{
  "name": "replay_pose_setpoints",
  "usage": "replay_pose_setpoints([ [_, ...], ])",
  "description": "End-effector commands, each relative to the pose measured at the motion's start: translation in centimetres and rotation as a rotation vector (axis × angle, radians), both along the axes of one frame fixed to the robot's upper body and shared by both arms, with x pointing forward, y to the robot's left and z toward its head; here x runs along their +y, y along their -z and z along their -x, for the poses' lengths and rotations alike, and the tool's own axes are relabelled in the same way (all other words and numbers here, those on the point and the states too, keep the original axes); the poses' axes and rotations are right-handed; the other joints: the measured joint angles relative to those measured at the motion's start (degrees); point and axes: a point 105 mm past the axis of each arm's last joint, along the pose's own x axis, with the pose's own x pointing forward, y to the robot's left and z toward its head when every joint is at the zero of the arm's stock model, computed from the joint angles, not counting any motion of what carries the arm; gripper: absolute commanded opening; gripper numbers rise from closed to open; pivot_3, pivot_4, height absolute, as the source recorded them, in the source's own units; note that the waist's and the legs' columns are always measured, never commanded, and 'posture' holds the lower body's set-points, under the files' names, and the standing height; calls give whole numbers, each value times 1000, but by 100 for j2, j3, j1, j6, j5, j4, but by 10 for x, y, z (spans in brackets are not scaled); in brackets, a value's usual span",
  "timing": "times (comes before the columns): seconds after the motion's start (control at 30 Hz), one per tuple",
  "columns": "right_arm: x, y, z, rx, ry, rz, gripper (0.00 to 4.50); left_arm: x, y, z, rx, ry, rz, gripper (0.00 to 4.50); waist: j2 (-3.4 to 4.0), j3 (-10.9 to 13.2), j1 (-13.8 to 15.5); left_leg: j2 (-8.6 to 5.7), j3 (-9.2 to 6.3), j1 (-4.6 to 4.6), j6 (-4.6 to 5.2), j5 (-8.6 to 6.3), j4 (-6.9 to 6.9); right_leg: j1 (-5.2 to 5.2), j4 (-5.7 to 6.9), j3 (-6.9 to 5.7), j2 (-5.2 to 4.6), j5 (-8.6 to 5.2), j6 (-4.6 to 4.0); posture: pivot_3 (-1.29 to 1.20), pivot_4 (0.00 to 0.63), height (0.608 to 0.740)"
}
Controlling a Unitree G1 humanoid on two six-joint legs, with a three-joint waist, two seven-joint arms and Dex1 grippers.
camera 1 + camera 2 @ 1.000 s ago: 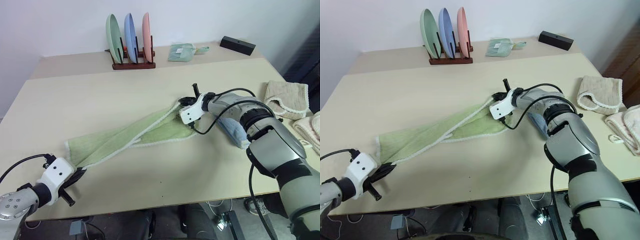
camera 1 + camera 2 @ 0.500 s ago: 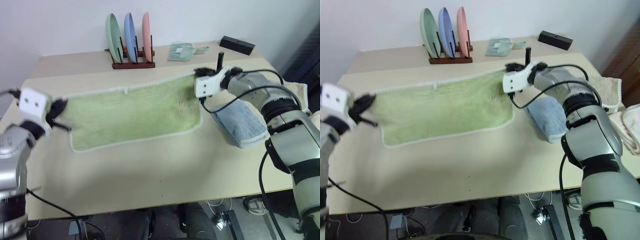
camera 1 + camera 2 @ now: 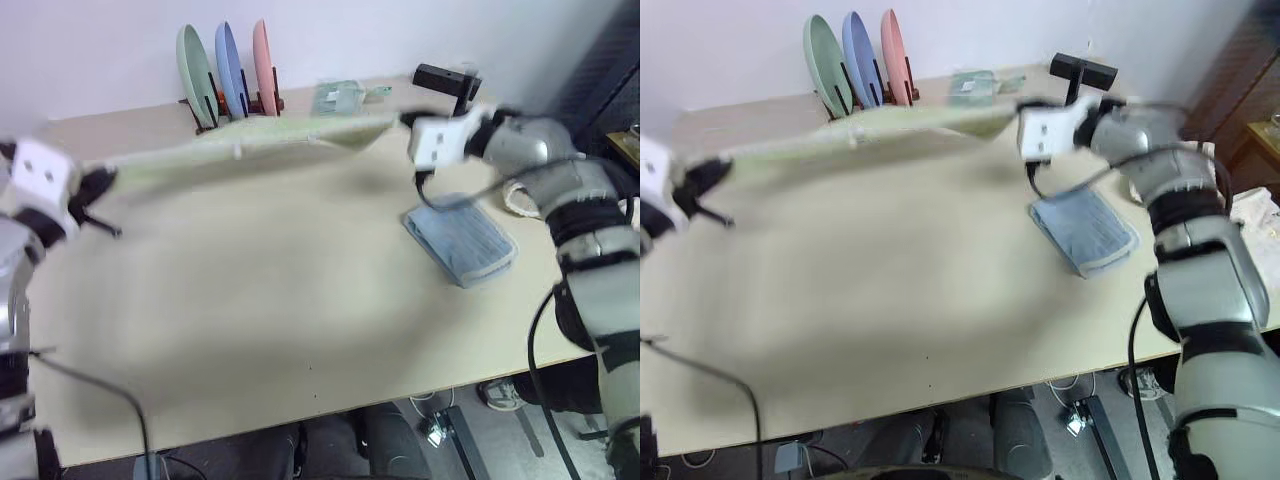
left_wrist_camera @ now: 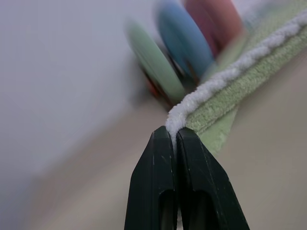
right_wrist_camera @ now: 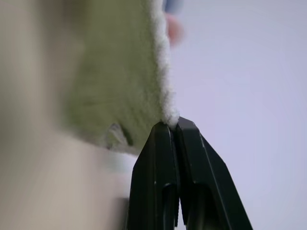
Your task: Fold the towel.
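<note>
Towel [image 3: 250, 140] stretched taut in the air above the table [image 3: 280, 300], edge-on. Left gripper [image 4: 173, 136] pinches one corner, right gripper [image 5: 172, 125] the other. Blue towel [image 3: 462, 240] lies below the right gripper.

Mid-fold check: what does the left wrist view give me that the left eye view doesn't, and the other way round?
Left wrist view: close up, the left tool is shut on the towel's white edge trim, fingers pressed together with the cloth pinched at the tips.

Left eye view: the green towel stretched in the air between both tools above the table, the right tool holding its other end, and the folded light-blue towel lying near the right arm.

Both: the green towel and the three plates in the rack behind it.
</note>
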Motion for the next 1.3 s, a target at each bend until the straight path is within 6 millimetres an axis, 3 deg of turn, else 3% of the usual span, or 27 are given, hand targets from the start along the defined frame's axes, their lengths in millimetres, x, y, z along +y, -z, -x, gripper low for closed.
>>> replay_pose_setpoints([
  [0.03, 8, 8, 31, 104, -112, 2, 53, -5, -4, 33, 15, 52, -36, 0, 0, 1, 23, 1, -2, -8, 0, 0, 1, -5, -1, 0, 2, 3, -4, 0, 150, 740],
  [0.1, 4, 43, 59, 296, -147, 24, 53, -5, 28, 57, 155, 64, -21, 0, 2, 1, 106, 3, 5, 1, 0, -1, 1, 0, 0, 6, 3, 4, -4, 0, 150, 740],
  [0.2, -6, 69, 101, 555, -156, 33, 53, -13, 61, 93, 342, 116, 52, 0, 2, 2, 213, 5, 11, 13, 7, -7, 3, 14, -3, 9, 3, 5, -5, 0, 150, 740],
  [0.27, -13, 77, 125, 711, -138, 31, 53, -18, 75, 112, 438, 138, 93, 0, 1, 4, 313, 6, 11, 20, 14, -12, 14, 28, -5, 9, 3, 5, -4, 0, 150, 740],
  [0.47, -28, 83, 161, 921, -74, 72, 53, -14, 87, 130, 540, 124, 93, 0, -20, 4, 489, 12, 13, 73, 60, -40, 23, 96, -21, 4, 2, 3, -3, 0, 150, 740],
  [0.63, -24, 67, 142, 806, -50, 28, 53, -13, 86, 120, 507, 125, 82, 0, -25, 8, 473, 16, 21, 113, 67, -46, 21, 141, -30, 2, 1, 1, 1, 0, 150, 740],
  [0.8, -16, 58, 101, 676, -23, -14, 53, -6, 78, 92, 406, 86, 87, 0, -31, 5, 466, 21, 23, 116, 36, -35, 18, 136, -28, 1, 6, 4, -1, 0, 150, 740],
  [1.0, -7, 64, 60, 619, -12, -18, 53, 4, 78, 60, 349, 49, 22, 0, -36, 3, 463, 20, 26, 109, 23, -32, 18, 123, -27, 1, 7, 6, -3, 0, 150, 740],
  [1.3, 1, 78, 20, 574, 11, -12, 53, 13, 80, 26, 292, 20, -29, 0, -36, 3, 422, 21, 31, 96, 18, -31, 15, 92, -16, 2, 12, 8, -6, 0, 150, 740],
])
